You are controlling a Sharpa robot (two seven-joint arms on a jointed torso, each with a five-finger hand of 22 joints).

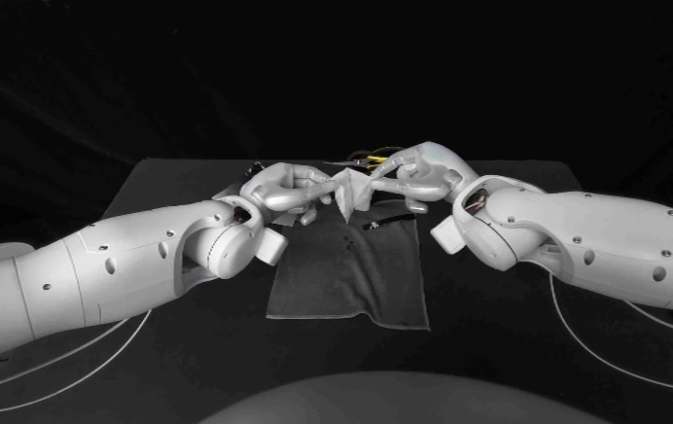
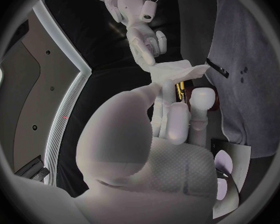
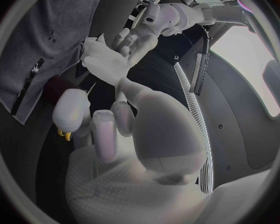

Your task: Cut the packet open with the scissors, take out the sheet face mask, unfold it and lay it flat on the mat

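Left hand (image 1: 288,189) and right hand (image 1: 421,176) meet fingertip to fingertip above the far half of the mat (image 1: 351,283). Both pinch the same white face mask (image 1: 351,191), left hand on one edge, right hand on the other. The rest of the fingers are loosely curled, not spread wide.

The mask is off the mat, held up between the hands. It's crumpled and still partly folded, with a pointed flap hanging down in the middle. Left wrist view has the mask (image 2: 177,72) past the left hand's fingertips (image 2: 199,97), with the right hand (image 2: 143,40) gripping its other side. Right wrist view mirrors that: mask (image 3: 105,64), with the left hand (image 3: 137,37) beyond it.

The packet (image 2: 230,167) lies flat by the mat's left edge, under the left hand. A small black strip (image 1: 371,225) sits on the mat just below the hands. A dark object with a yellow bit (image 1: 373,159) is at the mat's far edge behind the hands, too hidden to identify. The mat lies square on the table (image 1: 183,181), mid-width.
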